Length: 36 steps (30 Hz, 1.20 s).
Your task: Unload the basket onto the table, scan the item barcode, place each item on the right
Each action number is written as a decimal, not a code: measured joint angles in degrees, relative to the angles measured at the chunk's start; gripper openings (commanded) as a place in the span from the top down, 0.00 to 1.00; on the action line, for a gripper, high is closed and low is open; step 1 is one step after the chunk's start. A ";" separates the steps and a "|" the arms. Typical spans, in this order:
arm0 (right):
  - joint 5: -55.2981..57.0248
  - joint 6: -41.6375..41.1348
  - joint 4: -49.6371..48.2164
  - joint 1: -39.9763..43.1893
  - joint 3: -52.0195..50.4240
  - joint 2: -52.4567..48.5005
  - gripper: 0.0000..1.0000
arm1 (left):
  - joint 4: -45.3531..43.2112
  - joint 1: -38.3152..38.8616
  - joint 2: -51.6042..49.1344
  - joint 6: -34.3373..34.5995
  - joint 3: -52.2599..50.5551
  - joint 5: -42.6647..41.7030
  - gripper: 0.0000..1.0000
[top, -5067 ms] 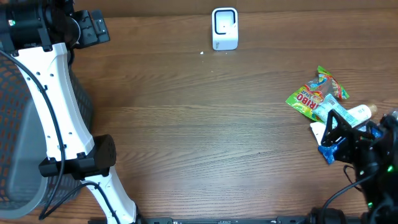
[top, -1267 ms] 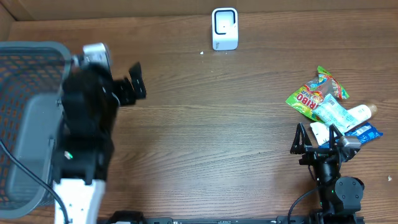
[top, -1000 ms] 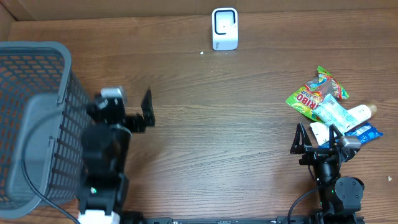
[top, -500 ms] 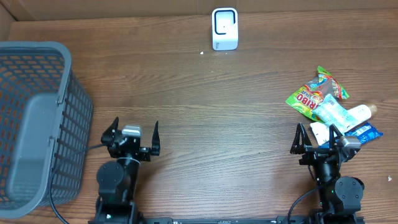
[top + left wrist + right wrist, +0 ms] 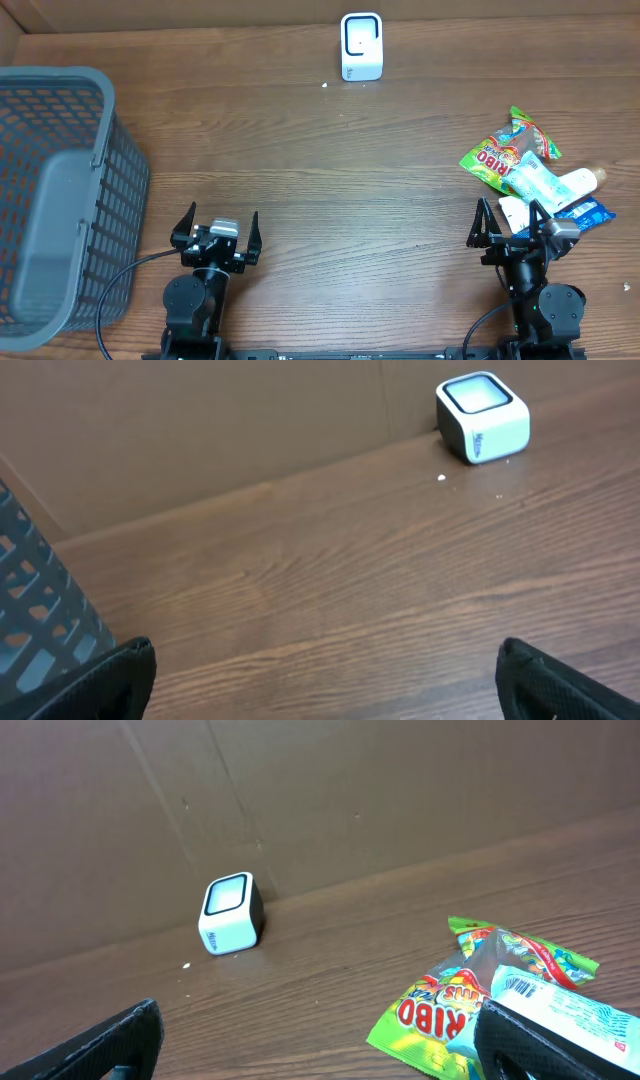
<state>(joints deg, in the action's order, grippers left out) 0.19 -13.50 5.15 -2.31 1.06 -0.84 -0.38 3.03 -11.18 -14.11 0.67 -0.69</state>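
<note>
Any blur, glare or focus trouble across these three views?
Overhead: sharp, evenly lit, no motion blur or glare. Left wrist: scanner and wood grain crisp, own pincer fingers dark and soft in the bottom corners. Right wrist: likewise dark corners, candy bag lettering readable.

We count one grey mesh basket [image 5: 122, 190] at the left edge, one white scanner [image 5: 361, 46] at top centre, one green candy bag [image 5: 495, 157], one white tube [image 5: 558, 186], one pale printed item, one white card and one blue packet [image 5: 591, 212] at the right, and two pincers along the bottom, a left pincer [image 5: 218, 222] and a right pincer [image 5: 509, 215].
</note>
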 measured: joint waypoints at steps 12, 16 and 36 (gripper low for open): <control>0.00 0.00 0.00 0.00 0.00 0.00 0.00 | 4.72 0.00 10.12 -0.07 -0.15 0.00 0.00; 0.00 0.02 0.00 0.00 0.00 0.00 0.00 | 4.72 0.00 10.23 -0.09 -0.15 0.02 0.00; 0.00 -0.02 0.00 0.02 0.00 0.00 0.00 | 4.74 0.00 10.23 -0.07 -0.15 0.02 0.00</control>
<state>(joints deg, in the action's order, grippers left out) 0.19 -13.52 5.15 -2.28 1.06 -0.84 4.36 3.03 -0.95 -14.17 0.51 -0.67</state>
